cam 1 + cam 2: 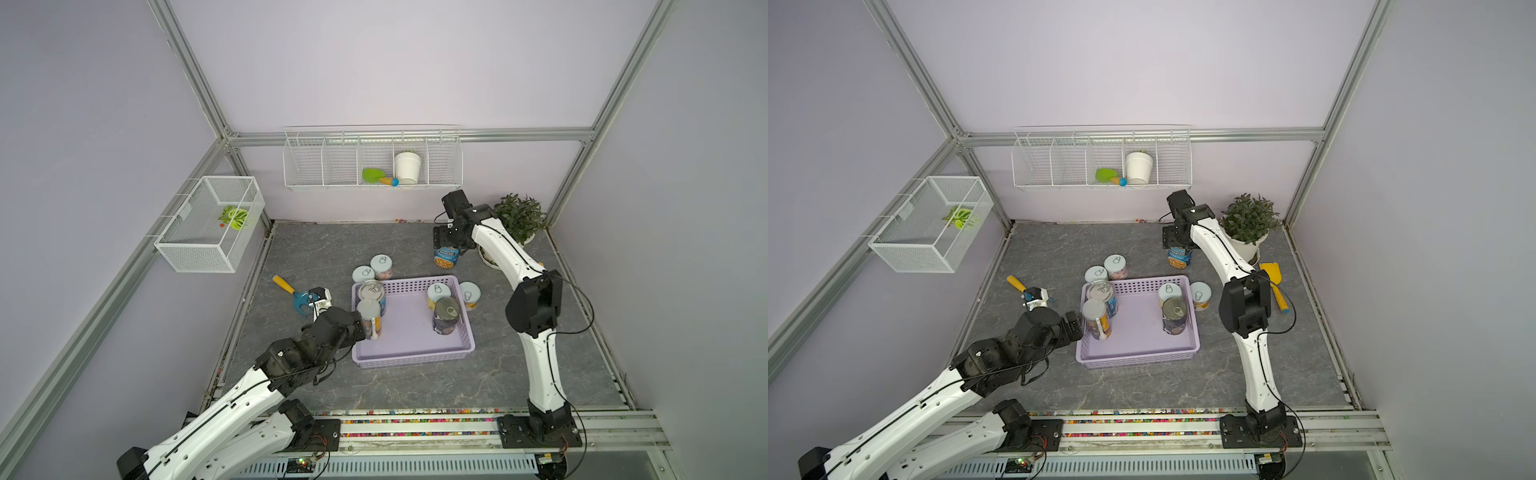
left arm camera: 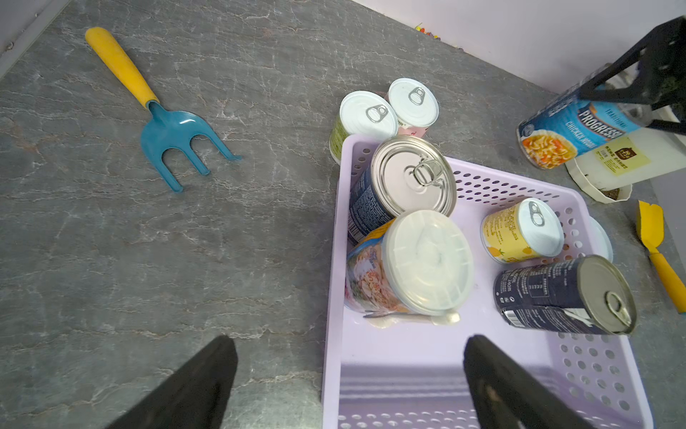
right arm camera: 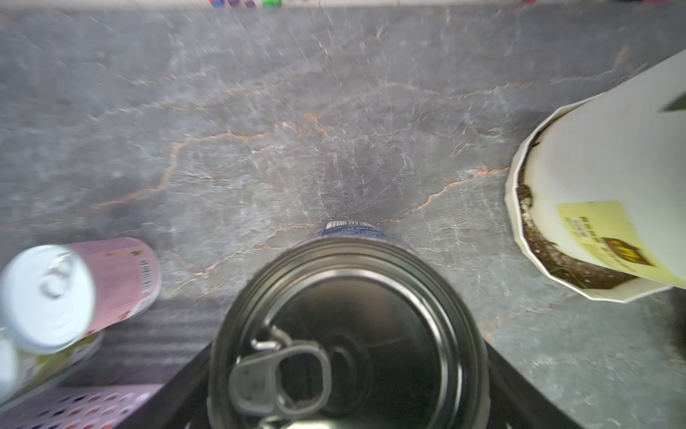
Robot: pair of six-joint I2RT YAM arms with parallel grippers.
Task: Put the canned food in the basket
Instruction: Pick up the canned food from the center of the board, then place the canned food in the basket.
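Observation:
The lilac basket sits mid-table. Inside it stand a silver-topped blue can, a colourful can with a clear plastic lid, a short yellow can and a dark can. My left gripper is open at the basket's left wall, just short of the lidded can. Two short cans stand behind the basket, a third at its right. My right gripper is shut on a blue soup can at the back right.
A white plant pot in its saucer stands right beside the held can. A teal fork with a yellow handle lies left of the basket and a yellow shovel under the right arm. A wire rack and mesh box hang on the walls.

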